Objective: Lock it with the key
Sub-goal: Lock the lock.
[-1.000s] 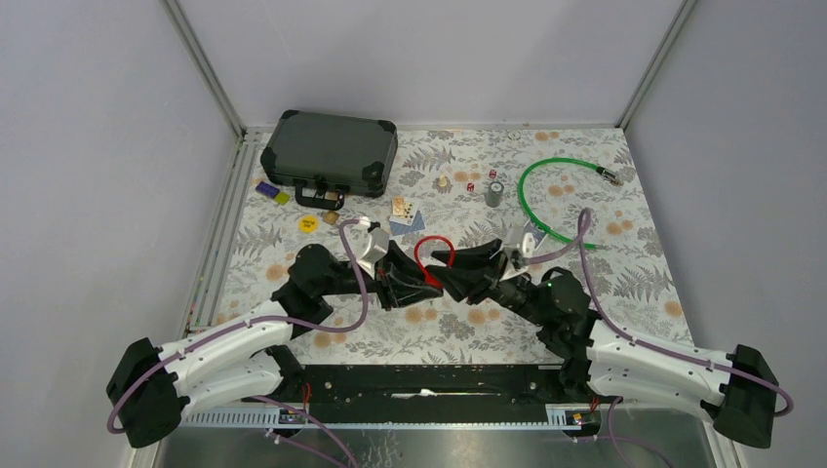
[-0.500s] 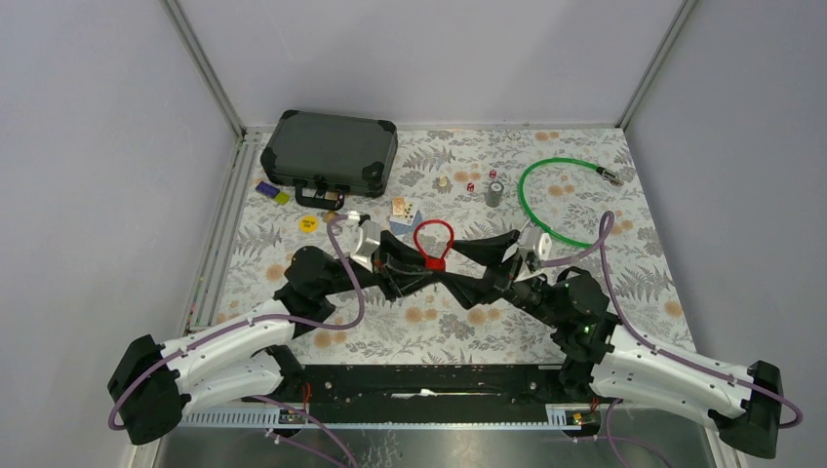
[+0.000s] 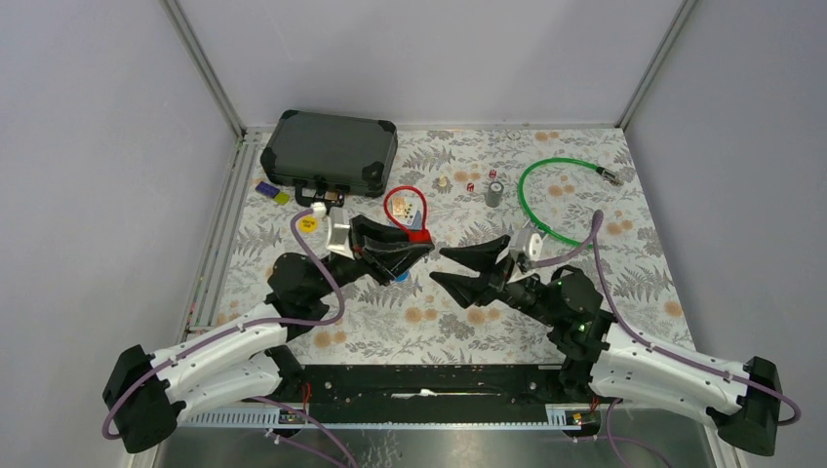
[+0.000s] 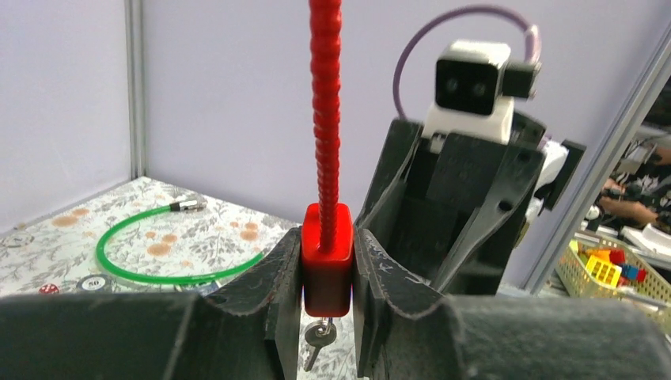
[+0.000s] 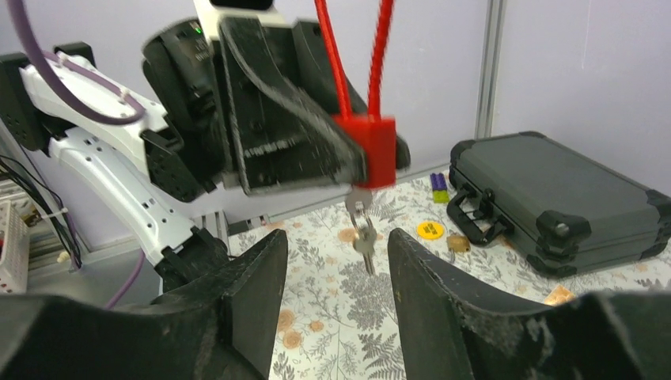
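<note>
Red padlock [image 4: 326, 257] held ready for locking
The left gripper [image 3: 417, 248] clamps the padlock above the table [image 3: 605, 283]; the right gripper [image 5: 336, 241], jaws apart, must close on the hanging key [image 5: 364, 237] and turn it

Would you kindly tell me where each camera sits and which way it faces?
Top external: above and behind the arms, looking down on the table; both arms show.
Left wrist: rides the left arm, facing the right arm; its left gripper shows, shut on the red padlock.
Right wrist: rides the right arm, facing the left arm and the case; its right gripper shows, open.
Shared: both wrist views show the padlock and its hanging key.
</note>
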